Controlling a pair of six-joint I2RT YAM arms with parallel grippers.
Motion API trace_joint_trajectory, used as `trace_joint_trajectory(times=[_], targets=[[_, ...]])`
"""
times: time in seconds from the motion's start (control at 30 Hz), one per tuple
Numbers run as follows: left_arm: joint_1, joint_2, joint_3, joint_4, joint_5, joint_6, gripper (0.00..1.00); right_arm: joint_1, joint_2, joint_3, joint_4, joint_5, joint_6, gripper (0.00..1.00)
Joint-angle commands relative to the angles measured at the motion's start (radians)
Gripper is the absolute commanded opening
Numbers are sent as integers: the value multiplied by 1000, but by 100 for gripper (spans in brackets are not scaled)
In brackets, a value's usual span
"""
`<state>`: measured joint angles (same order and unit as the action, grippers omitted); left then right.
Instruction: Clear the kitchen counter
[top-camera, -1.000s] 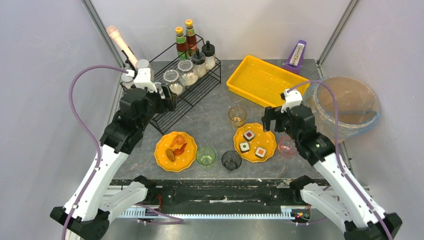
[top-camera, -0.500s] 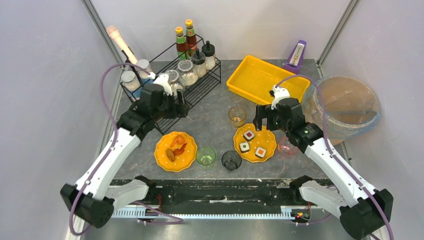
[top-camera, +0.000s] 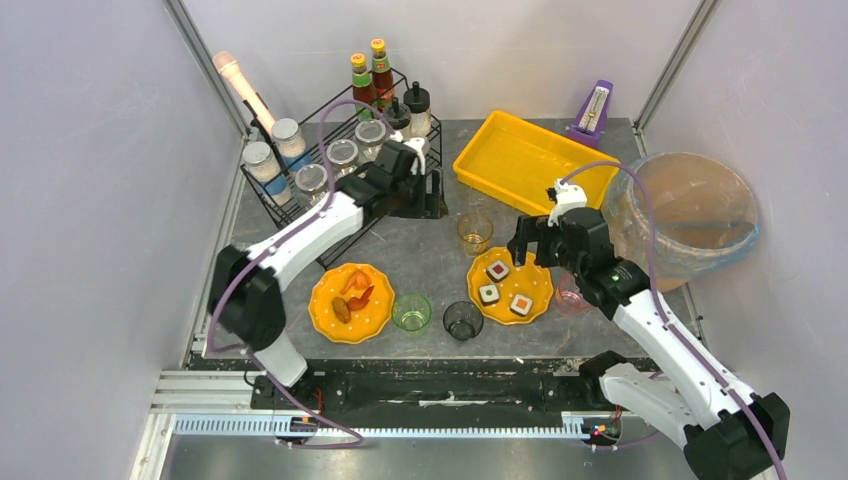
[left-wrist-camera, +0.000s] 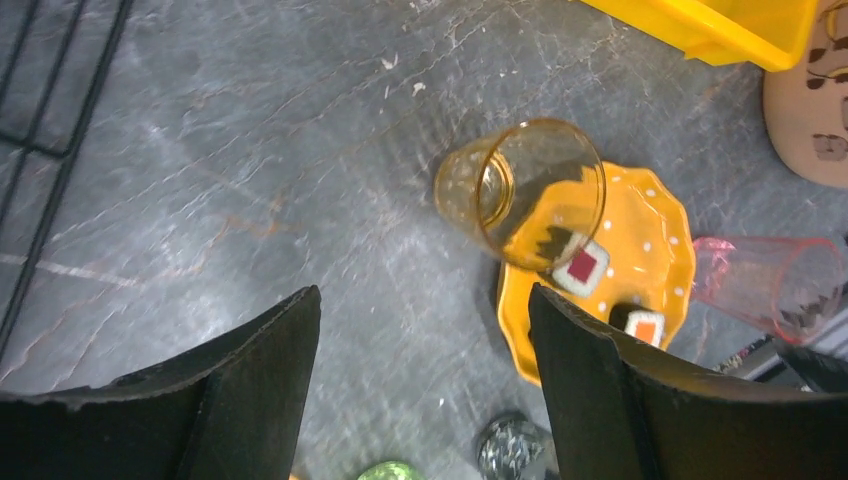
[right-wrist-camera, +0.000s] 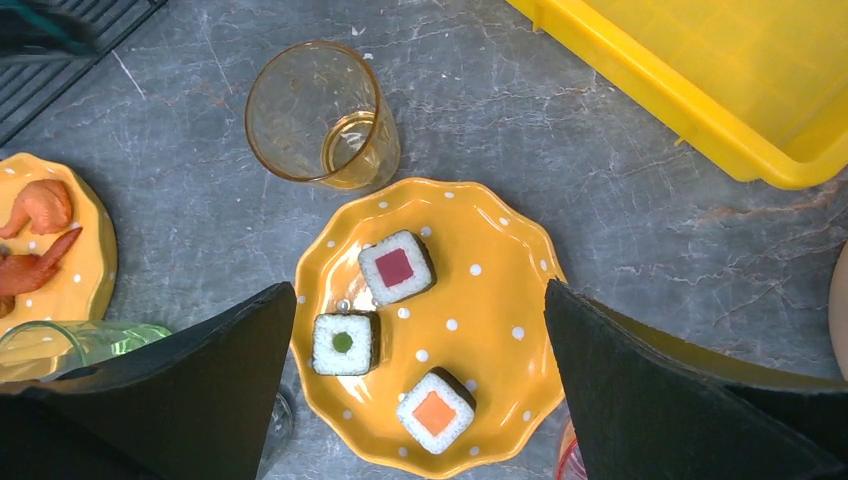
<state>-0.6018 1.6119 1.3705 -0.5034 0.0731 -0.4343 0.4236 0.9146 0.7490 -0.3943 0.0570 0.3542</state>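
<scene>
Sushi plate (right-wrist-camera: 490, 300) on kitchen counter (right-wrist-camera: 200, 190), amber cup (right-wrist-camera: 315, 110) just beside

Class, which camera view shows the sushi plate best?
The right wrist view: the plate sits close, almost whole, all three pieces clear. The top view shows the plate small; the left wrist view hides part behind a glass.

On the kitchen counter (top-camera: 420, 255): rack (top-camera: 431, 150) upper left, tray (top-camera: 520, 165) upper right, glass (top-camera: 474, 232) just behind plate (top-camera: 537, 277) (sushi (top-camera: 497, 270) on it)
</scene>
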Motion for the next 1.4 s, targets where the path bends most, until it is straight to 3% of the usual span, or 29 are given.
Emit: trace_joint_trajectory(times=[0.0,0.13,0.27,0.33,0.6,0.73,1.03,1.2,1.37], targets=[[-43,149,142,41,13,-11,79,1,-48,-28,67,16,55,98],[-78,281,239,14,-4,7,73,2,-68,-38,63,12,68,98],[-93,377,284,-1,-43,42,54,0,-97,-57,53,20,78,98],[-95,421,308,-18,-46,50,49,1,-115,-72,54,31,84,98],[-100,401,305,5,-11,42,2,1,-137,-88,65,18,87,98],[-66,288,227,69,48,-1,2,1,-128,-72,112,-52,110,98],[73,-92,-160,434,211,-294,2,-2,-74,-7,326,-295,188,98],[121,-287,-334,585,190,-449,2,-11,-44,-45,576,-443,361,98],[135,-437,-469,701,126,-577,2,-13,-5,-169,959,-522,654,98]])
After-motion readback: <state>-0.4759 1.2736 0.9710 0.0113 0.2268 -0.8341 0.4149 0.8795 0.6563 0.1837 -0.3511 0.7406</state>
